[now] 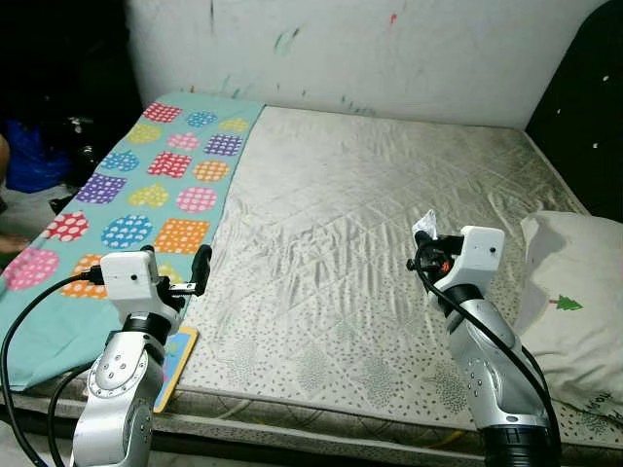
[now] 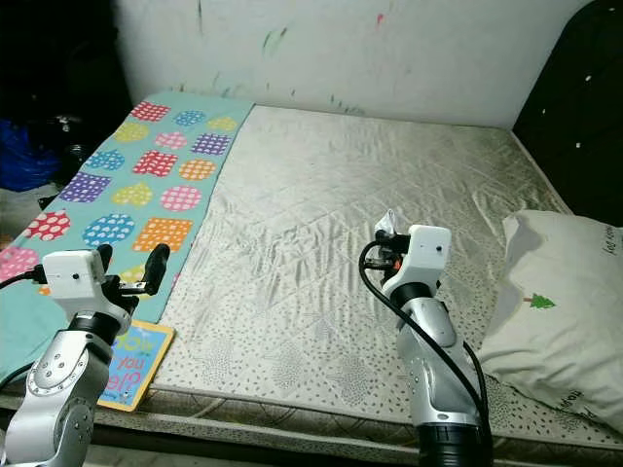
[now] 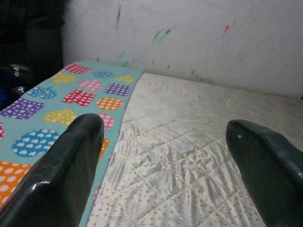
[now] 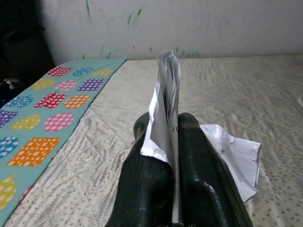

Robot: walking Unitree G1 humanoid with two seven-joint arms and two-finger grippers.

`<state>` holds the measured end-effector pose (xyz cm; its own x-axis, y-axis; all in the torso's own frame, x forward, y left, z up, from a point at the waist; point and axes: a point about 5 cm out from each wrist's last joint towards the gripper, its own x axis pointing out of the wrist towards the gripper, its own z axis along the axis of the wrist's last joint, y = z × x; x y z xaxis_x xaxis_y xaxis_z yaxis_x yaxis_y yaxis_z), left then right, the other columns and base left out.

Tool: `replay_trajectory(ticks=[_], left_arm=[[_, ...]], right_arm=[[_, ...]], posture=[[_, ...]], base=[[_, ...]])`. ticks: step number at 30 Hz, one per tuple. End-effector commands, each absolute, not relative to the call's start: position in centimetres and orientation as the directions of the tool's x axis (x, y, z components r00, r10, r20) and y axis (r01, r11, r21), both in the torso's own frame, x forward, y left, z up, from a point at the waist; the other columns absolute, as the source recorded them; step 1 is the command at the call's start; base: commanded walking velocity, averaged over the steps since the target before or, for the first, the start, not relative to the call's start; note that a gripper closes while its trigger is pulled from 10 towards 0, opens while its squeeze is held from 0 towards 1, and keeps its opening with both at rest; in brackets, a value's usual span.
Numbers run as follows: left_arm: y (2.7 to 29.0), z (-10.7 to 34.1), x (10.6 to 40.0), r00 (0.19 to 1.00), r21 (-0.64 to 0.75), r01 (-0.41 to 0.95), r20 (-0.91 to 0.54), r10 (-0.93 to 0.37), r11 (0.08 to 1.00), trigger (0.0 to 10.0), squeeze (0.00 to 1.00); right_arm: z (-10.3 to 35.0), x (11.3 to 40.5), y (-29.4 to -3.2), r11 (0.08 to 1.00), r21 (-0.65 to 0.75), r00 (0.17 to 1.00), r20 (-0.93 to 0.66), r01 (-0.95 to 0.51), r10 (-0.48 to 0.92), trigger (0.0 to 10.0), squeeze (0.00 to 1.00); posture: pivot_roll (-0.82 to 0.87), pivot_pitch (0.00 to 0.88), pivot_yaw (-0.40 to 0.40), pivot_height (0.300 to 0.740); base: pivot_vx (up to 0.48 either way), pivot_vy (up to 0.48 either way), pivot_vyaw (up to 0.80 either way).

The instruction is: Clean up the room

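Your right pincer (image 4: 173,142) pinches a crumpled white paper (image 4: 165,94) above the bed (image 1: 389,195); your left pincer (image 3: 161,142) gapes wide (nothing between its fingers).

Even indoor light brightens the mattress (image 1: 389,195) and wall (image 1: 389,49); far corners sink into black, and close fingers (image 3: 71,161) blur.

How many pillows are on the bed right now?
1. The pillow, white with a small green tree print, lies at the bed's right edge, beside the right arm. More could lie beyond the frame.
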<state>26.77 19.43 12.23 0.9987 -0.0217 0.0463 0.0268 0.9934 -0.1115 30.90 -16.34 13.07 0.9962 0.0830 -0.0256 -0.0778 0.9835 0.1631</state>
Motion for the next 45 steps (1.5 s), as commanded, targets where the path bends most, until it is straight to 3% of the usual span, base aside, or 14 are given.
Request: replay_trajectory(ticks=[1, 30, 45], left_arm=[[19.3, 12.6, 27.0, 0.998, -0.117, 0.029, 0.052, -0.023, 0.993, 10.0, 0.00], [19.6, 12.8, 27.7, 0.998, -0.112, 0.021, 0.058, -0.015, 0.993, 10.0, 0.00], [20.4, 18.1, 27.2, 0.984, -0.094, 0.023, 0.177, -0.006, 0.995, 10.0, 0.00]], right_arm=[[13.9, 31.1, -16.3, 0.986, 0.147, 0.997, 0.002, -0.079, 0.080, 10.0, 0.00], [14.0, 31.9, -16.4, 0.988, 0.137, 0.997, 0.005, -0.071, 0.071, 10.0, 0.00], [15.1, 33.4, -16.1, 0.986, 0.139, 0.995, 0.054, -0.089, 0.082, 10.0, 0.00]], posture=[[-0.03, 0.000, -0.018, 0.740], [-0.02, 0.000, -0.015, 0.740], [0.02, 0.000, -0.028, 0.740]], base=[[0.000, 0.262, 0.00], [0.000, 0.287, 0.00], [0.000, 0.019, 0.00]])
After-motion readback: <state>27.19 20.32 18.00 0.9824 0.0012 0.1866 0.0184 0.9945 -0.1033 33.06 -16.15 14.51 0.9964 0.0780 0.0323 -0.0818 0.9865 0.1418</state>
